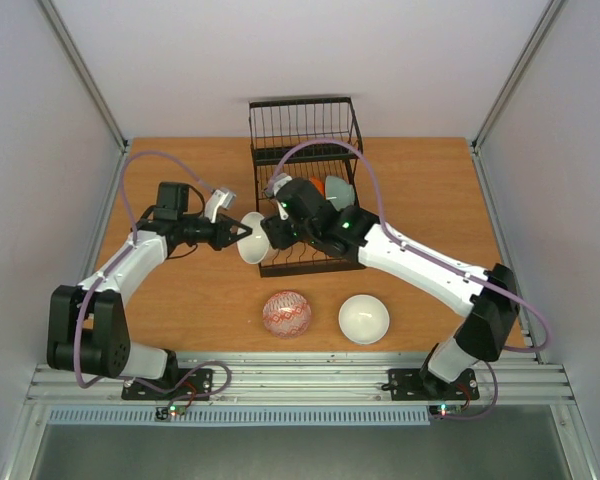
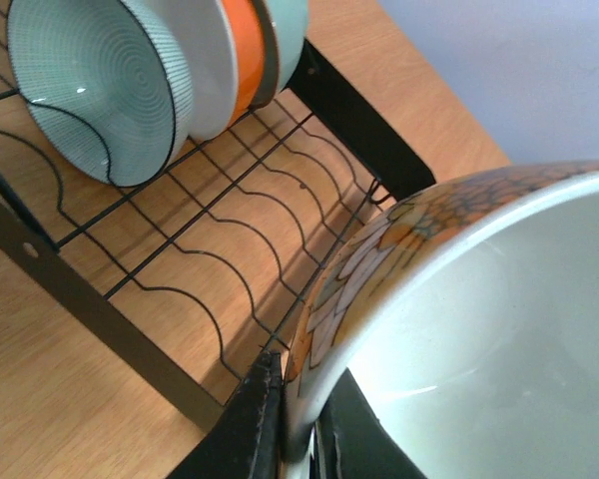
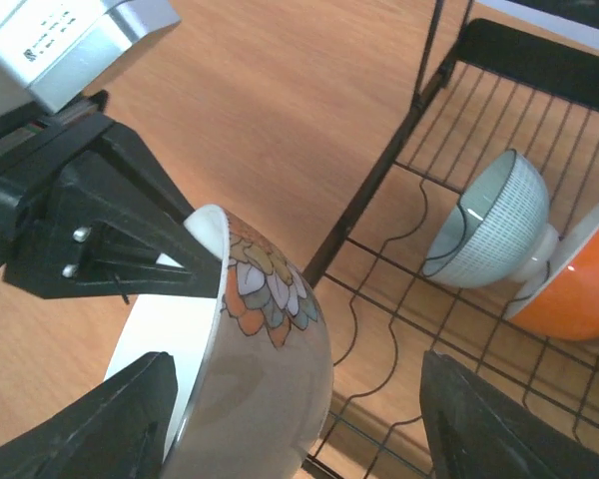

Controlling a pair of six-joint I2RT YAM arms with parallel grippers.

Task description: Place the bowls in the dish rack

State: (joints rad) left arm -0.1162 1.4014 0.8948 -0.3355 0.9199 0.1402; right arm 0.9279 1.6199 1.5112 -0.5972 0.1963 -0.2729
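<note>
My left gripper (image 1: 242, 230) is shut on the rim of a white bowl with a flower pattern outside (image 1: 252, 246), holding it tilted at the front left corner of the black wire dish rack (image 1: 305, 130). In the left wrist view my left gripper (image 2: 301, 377) pinches the rim of that bowl (image 2: 499, 329). My right gripper (image 1: 280, 228) is open. In the right wrist view my right gripper (image 3: 295, 399) straddles the same bowl (image 3: 270, 299) without closing on it. A mint-green bowl (image 2: 100, 90), a white bowl (image 2: 205, 60) and an orange bowl (image 2: 242, 50) stand on edge in the rack (image 2: 359, 120).
A red-patterned bowl (image 1: 287, 314) and a white bowl (image 1: 364, 318) sit on the wooden table (image 1: 180, 300) near the front, between the arm bases. The rack's taller basket section is at the far end. The rack's front slots (image 3: 399, 329) beside the held bowl hold nothing.
</note>
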